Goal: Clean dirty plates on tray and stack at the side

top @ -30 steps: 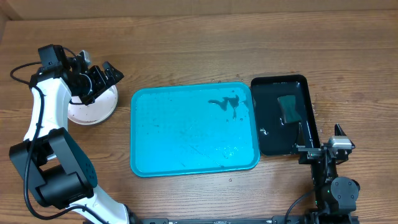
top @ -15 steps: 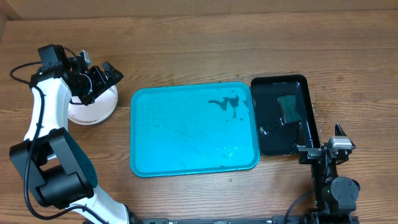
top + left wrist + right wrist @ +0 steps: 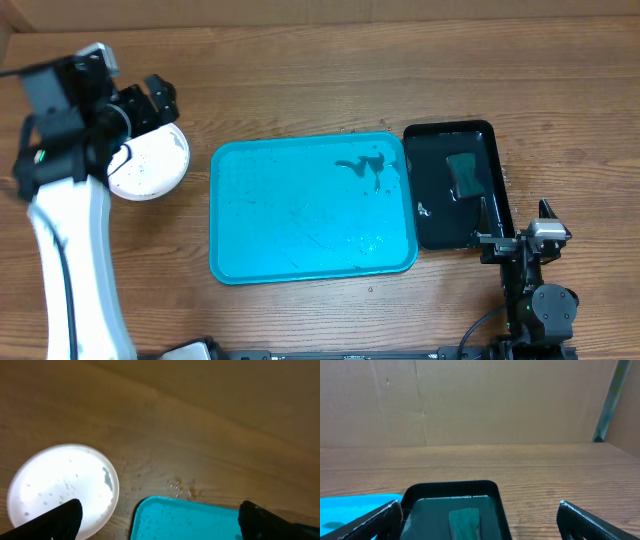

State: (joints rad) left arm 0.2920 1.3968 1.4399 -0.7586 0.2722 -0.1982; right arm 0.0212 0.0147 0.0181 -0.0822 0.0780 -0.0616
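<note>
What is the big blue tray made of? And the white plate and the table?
The blue tray looks like smooth plastic: one even colour, rounded corners, a soft shine. The white plate could be plastic or ceramic; it is glossy, but that alone doesn't settle it. The table looks like wood or wood-look board, with brown grain lines.

A turquoise tray (image 3: 310, 210) sits mid-table on the wood, with dark smears (image 3: 365, 165) near its far right corner. Just beside its right edge lies a smaller black tray (image 3: 445, 215) holding 1 green pad (image 3: 463, 175). Off to the left, apart from both, is 1 white plate (image 3: 150, 170), the left gripper (image 3: 148, 100) over its far rim. The right gripper (image 3: 515, 215) hangs by the black tray's near right corner.
</note>
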